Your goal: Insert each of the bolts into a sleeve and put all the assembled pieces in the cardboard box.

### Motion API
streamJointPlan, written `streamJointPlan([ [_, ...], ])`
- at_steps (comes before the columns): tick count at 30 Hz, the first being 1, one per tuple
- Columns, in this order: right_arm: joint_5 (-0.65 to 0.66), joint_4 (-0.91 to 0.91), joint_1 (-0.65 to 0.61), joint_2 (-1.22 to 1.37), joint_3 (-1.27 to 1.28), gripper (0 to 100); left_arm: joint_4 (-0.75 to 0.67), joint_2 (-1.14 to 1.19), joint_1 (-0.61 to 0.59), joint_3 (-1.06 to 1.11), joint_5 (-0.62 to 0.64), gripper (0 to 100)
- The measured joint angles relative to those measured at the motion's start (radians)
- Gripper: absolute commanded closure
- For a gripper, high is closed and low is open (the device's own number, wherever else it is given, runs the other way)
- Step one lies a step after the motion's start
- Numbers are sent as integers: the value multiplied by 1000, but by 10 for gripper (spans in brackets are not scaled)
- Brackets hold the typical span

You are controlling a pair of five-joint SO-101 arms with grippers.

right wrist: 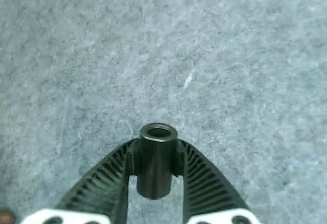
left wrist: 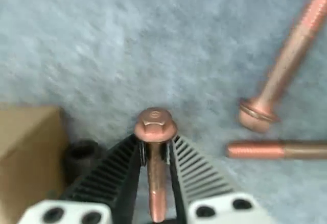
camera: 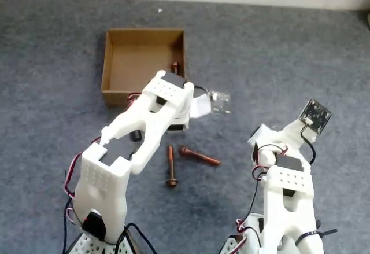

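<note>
High view: the cardboard box [camera: 107, 63] sits far left on the grey carpet [camera: 289, 51]; two loose bolts [camera: 171, 165] lie between the arms. Left wrist view: the left hand [left wrist: 156, 142] grips a bolt [left wrist: 155, 124] near the box corner. Right wrist view: the right hand [right wrist: 157, 150] clamps a black sleeve [right wrist: 158, 132].

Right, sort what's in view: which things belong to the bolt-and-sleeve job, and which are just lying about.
Belongs to the job:
cardboard box
held bolt in the left gripper
held sleeve in the right gripper
loose bolt on the carpet
second loose bolt beside it
spare sleeve by the box

Just lying about:
grey carpet
white fleck on it
</note>
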Motion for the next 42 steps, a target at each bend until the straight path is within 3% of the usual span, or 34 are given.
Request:
streamJointPlan([
  [15, 0, 0, 0, -8, 0, 993, 270, -442, 0, -9, 373, 994],
  [24, 77, 0, 0, -307, 101, 993, 393, -669, -2, -6, 600, 994],
  [32, 83, 0, -72, -477, 172, 993, 393, -945, -2, 181, 634, 994],
  [42, 98, 0, -192, -489, 173, 993, 184, -1231, -95, 442, 801, 994],
])
